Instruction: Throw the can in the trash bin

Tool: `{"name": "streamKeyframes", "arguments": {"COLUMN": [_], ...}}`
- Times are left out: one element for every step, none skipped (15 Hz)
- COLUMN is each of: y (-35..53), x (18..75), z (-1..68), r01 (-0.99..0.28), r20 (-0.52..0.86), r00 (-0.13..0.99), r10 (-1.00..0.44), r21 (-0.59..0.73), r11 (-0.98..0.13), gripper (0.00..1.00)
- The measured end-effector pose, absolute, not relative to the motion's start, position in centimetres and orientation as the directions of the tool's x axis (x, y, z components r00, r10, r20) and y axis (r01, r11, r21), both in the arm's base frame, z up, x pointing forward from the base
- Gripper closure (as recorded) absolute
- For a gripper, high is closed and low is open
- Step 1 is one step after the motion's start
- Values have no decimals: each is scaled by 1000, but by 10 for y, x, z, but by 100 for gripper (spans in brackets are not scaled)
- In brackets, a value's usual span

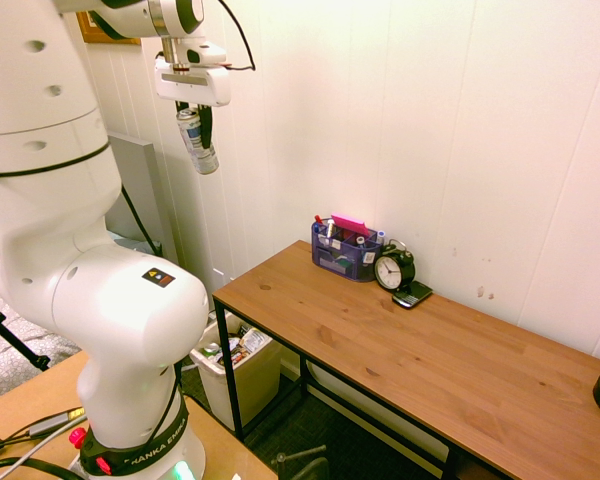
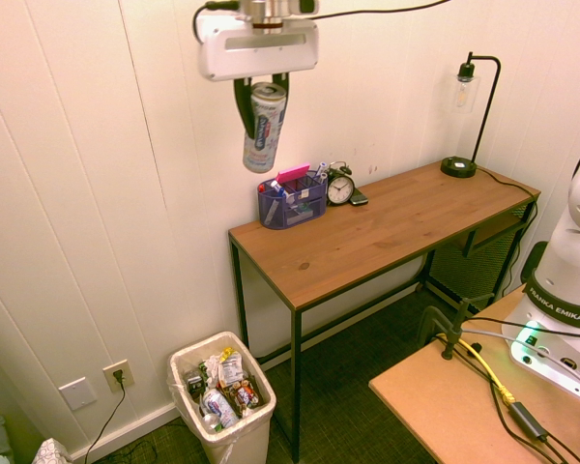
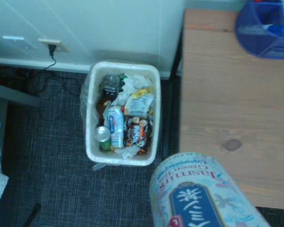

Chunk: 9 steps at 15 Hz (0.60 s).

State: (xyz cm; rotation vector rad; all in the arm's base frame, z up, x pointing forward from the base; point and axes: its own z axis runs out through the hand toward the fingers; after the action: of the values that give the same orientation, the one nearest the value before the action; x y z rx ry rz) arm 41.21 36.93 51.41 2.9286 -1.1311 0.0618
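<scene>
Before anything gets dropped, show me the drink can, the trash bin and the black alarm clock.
Drink can [image 2: 264, 130]: second exterior view, on its labelled side.
Trash bin [image 3: 157, 109]: wrist view, on its rim.
Black alarm clock [image 1: 389, 271]: first exterior view, on its dial.

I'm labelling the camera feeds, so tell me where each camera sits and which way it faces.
First exterior view: beside the arm's base, looking down along the desk to the panelled wall; arm and tool show.
Second exterior view: from the opposite side, high, facing the wall, wastebasket in front; the tool and, at right, the arm's base show.
Wrist view: on the wrist, looking down at wastebasket and desk edge; none of the arm shows, only the held drink can.
All three share can, wastebasket and desk; the exterior two share the alarm clock.
</scene>
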Motion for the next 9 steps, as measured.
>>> {"name": "streamKeyframes", "arguments": {"y": [386, 401, 414, 425, 433, 439, 443, 444, 443], "x": [421, 432, 443, 455, 465, 475, 483, 489, 494], "z": [505, 493, 482, 472, 466, 465, 467, 470, 472], "r01": [-671, -665, -662, -659, -657, -660, -666, -670, -675], "r20": [28, 8, -16, -36, -48, -48, -46, -46, -44], "r00": [742, 747, 748, 749, 749, 745, 740, 736, 731], "r10": [-670, -665, -663, -661, -661, -665, -671, -675, -681], "r21": [10, 30, 46, 64, 79, 88, 93, 96, 98], "r11": [-742, -746, -748, -750, -750, -746, -740, -736, -731], "gripper": [100, 100, 0, 0, 0, 0, 0, 0, 0]}}
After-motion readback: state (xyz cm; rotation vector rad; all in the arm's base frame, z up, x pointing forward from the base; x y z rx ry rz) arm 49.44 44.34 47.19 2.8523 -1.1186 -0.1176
